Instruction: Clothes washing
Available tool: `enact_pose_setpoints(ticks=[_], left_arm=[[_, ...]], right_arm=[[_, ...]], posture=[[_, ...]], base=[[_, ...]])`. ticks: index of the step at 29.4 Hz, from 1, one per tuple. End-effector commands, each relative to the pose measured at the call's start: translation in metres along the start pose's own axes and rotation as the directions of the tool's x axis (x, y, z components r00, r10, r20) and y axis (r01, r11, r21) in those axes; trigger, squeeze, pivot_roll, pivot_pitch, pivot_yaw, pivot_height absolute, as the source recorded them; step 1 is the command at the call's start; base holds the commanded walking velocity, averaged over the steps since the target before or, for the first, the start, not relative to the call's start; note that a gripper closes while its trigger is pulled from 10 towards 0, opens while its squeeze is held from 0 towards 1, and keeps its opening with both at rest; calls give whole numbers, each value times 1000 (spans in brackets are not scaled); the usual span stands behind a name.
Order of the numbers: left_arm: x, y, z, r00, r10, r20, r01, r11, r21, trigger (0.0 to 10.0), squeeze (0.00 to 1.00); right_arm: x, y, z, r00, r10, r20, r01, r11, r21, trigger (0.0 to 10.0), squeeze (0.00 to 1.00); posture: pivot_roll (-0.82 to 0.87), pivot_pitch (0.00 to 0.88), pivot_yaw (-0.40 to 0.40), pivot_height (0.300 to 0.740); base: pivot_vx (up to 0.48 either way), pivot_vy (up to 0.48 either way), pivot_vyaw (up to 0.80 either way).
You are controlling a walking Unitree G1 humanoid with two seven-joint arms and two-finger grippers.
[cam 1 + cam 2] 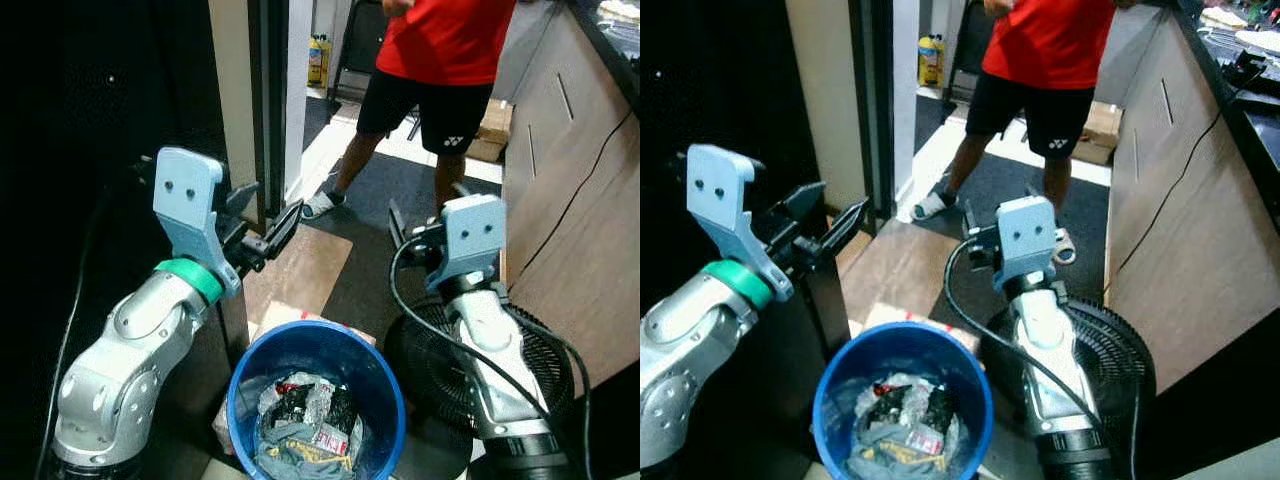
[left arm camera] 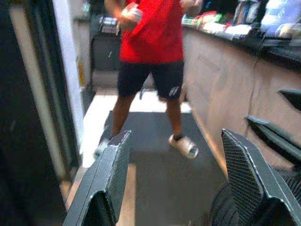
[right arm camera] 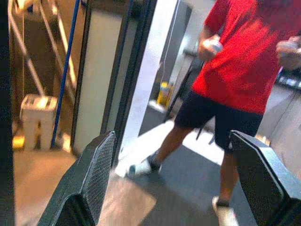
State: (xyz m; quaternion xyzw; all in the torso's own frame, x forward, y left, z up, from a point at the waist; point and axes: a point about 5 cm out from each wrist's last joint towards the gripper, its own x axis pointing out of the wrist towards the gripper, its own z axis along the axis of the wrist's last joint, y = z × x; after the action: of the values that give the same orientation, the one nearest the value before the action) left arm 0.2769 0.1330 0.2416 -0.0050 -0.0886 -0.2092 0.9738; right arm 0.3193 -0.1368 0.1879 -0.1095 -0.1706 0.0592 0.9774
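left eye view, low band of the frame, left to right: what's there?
Left arm → blue bucket holding crumpled clothes → black fan on the floor → right arm rising in front of it. Both grippers, left gripper and right gripper, sit higher up, open, holding nothing.

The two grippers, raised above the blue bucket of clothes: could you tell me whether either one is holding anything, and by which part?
Nothing is held. The left gripper and right gripper both stand open, with only air between their fingers.
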Motion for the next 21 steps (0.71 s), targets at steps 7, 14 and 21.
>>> enact_pose_setpoints(ticks=[7, 14, 21], left_arm=[[-12, -4, -72, 979, 12, -202, -8, 1000, 21, 10000, 0], [-23, -5, -118, 945, 22, -326, -11, 999, 37, 10000, 0], [-38, -4, -165, 887, 43, -459, -57, 998, -15, 10000, 0]], right_arm=[[-43, 32, -74, 958, 93, -270, -87, 996, 34, 10000, 0], [-68, 44, -108, 903, 123, -413, -102, 992, 71, 10000, 0], [-99, 56, -136, 825, 217, -522, -215, 974, 66, 10000, 0]], posture=[[132, 39, -21, 740], [127, 36, -25, 740], [116, 31, -25, 740]], base=[[0, 0, 0], [0, 0, 0], [0, 0, 0]])
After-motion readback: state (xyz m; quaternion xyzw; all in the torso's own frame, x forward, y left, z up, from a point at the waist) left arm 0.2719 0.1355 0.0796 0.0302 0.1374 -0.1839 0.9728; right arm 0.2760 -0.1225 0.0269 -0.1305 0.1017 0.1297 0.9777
